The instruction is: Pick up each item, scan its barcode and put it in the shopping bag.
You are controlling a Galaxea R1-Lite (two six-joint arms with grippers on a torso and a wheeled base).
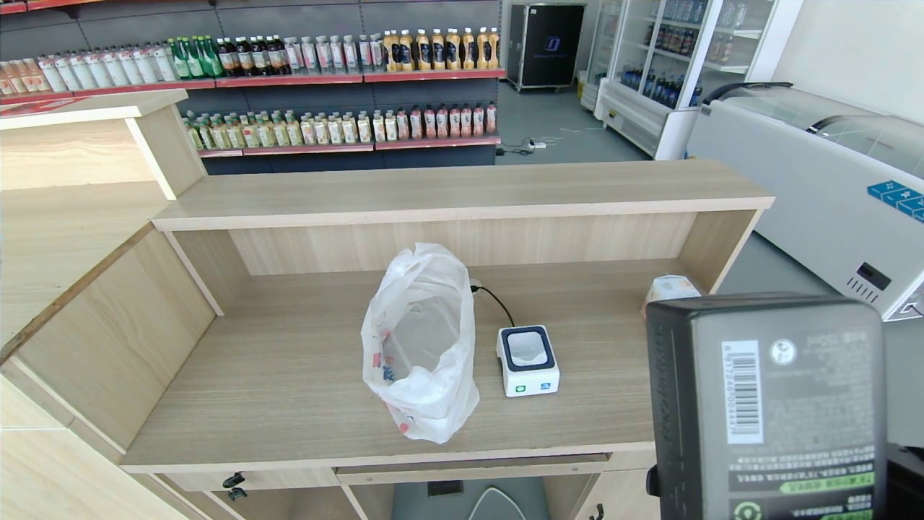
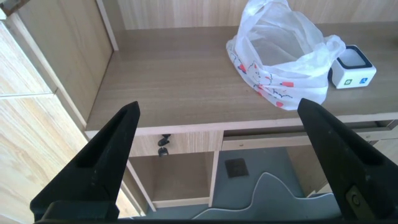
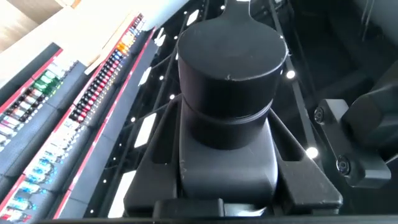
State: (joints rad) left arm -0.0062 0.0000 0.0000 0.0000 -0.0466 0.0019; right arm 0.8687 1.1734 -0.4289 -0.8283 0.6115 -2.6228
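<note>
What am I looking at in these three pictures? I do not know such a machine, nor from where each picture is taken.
This is a two-armed robot in a shop. The big picture comes from a camera on its head, looking down at the wooden counter. On it stand an open white shopping bag, a small scanner and a small pack. The other two cameras sit on the wrists. The left gripper is open and empty. The right gripper holds a black bottle, barcode toward the head camera.
</note>
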